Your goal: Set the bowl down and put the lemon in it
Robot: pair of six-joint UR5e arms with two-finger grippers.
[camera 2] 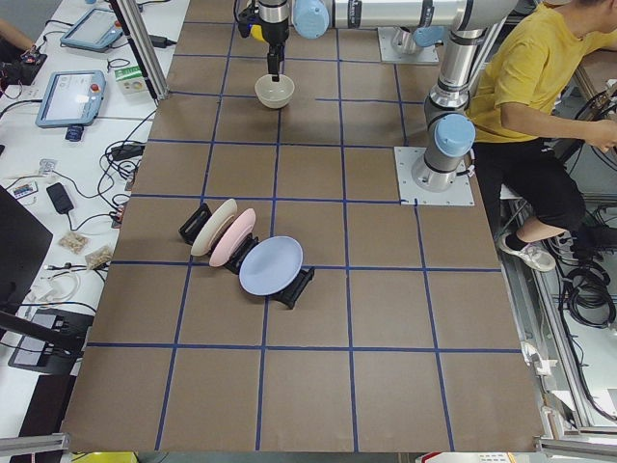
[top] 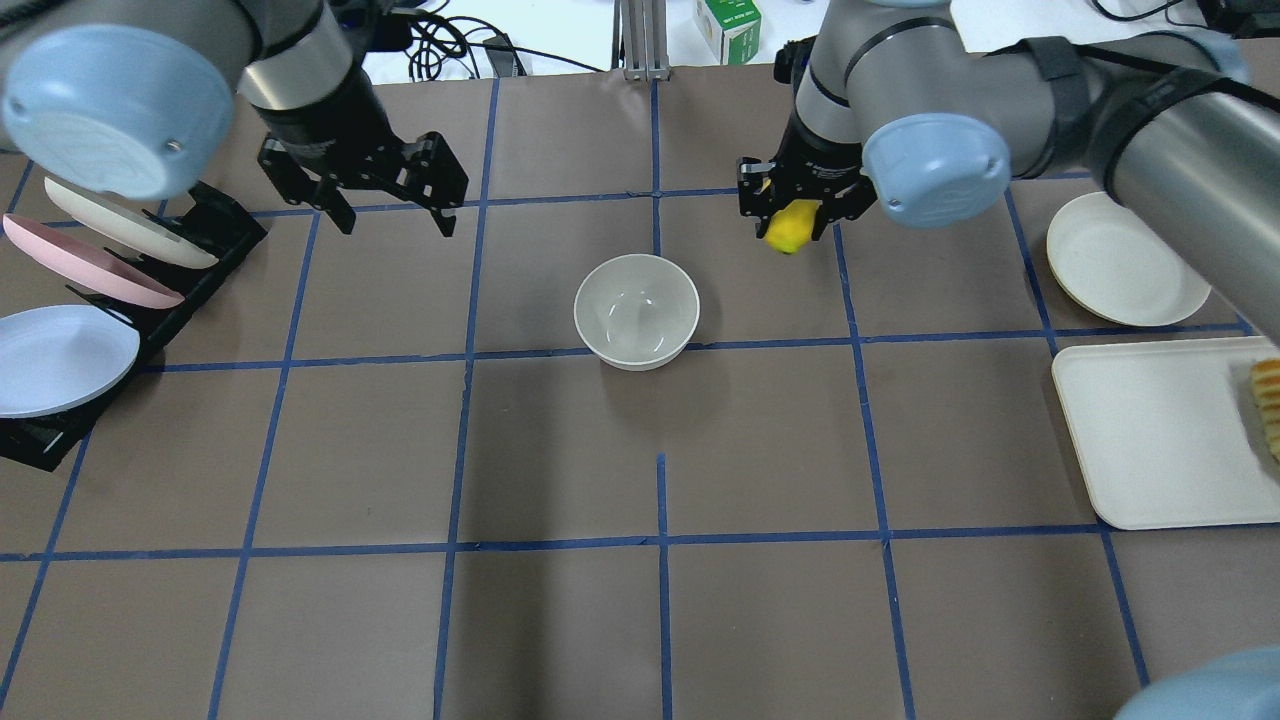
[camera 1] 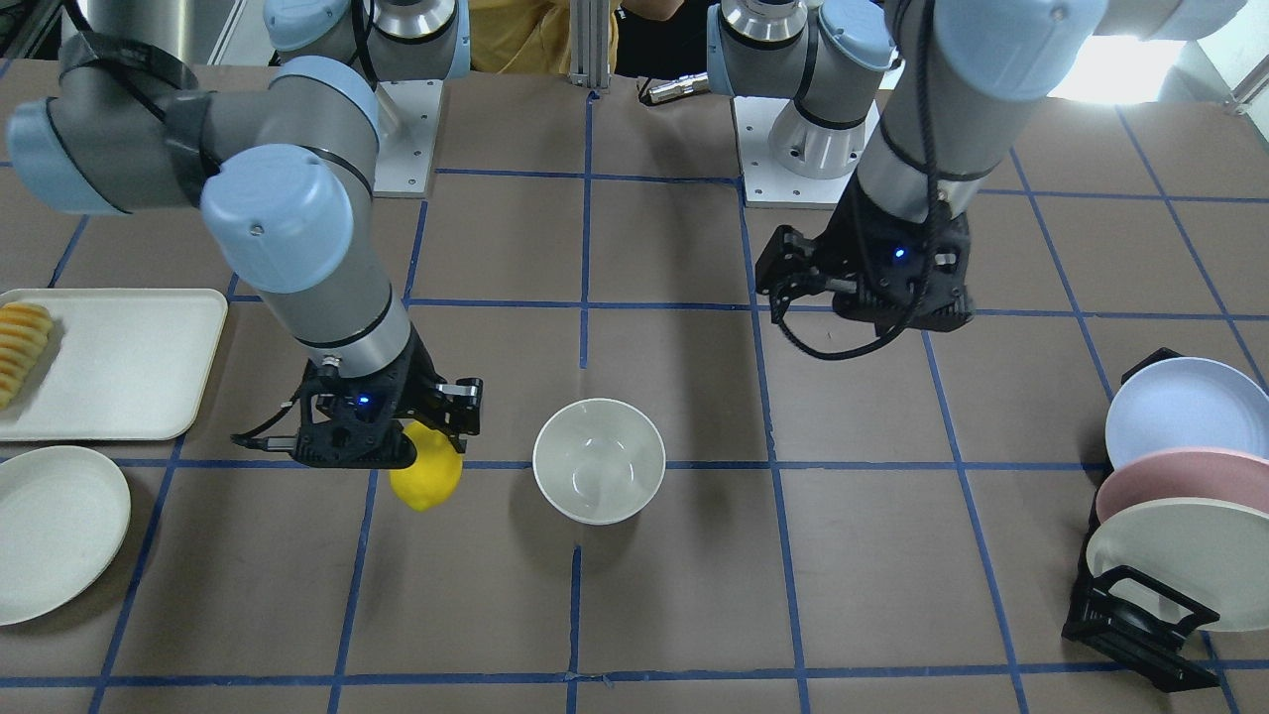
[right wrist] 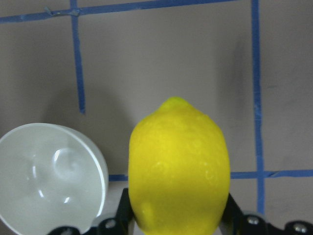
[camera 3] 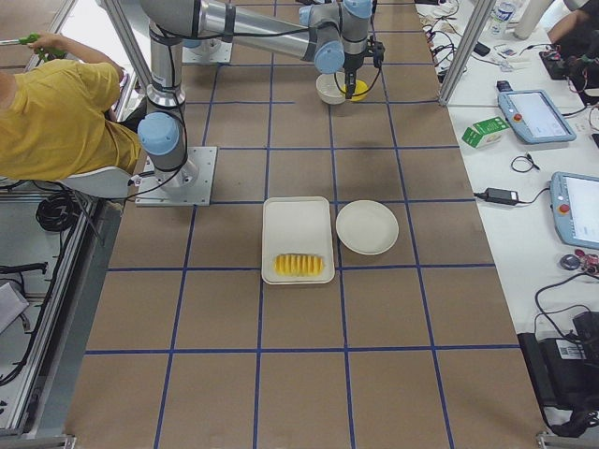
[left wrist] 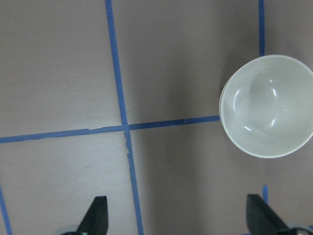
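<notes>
Far left in the overhead view, a black rack (top: 218,228) holds three plates on edge: a cream plate (top: 120,226), a pink plate (top: 80,266) and a pale blue plate (top: 60,356) nearest the camera. Just right of the rack, the left gripper (top: 396,225) hangs over the brown table (top: 560,620) with its jaws spread wide and nothing between them. Its own wrist camera shows both fingertips (left wrist: 98,215) far apart above the blue tape lines, and the bowl sits off to one side of them.

Centre stage, the bowl (top: 636,311) stands upright on the table, mouth up, its glossy inside catching the light. It sits just above one of the tape lines and well apart from both grippers.

On to the right, and there's the catch: the right gripper (top: 792,212) is clamped on the lemon (top: 789,232), one finger on each flank. The right wrist camera shows the pointed tip aimed away from the fingers. The lemon is near the bowl, just off its rim on the far right side, and not over the opening.

Further right, a flat cream dish (top: 1125,262) lies on the table. Just beside it is the white tray (top: 1160,440), with ridged yellow-orange slices (top: 1268,400) at its right end.
</notes>
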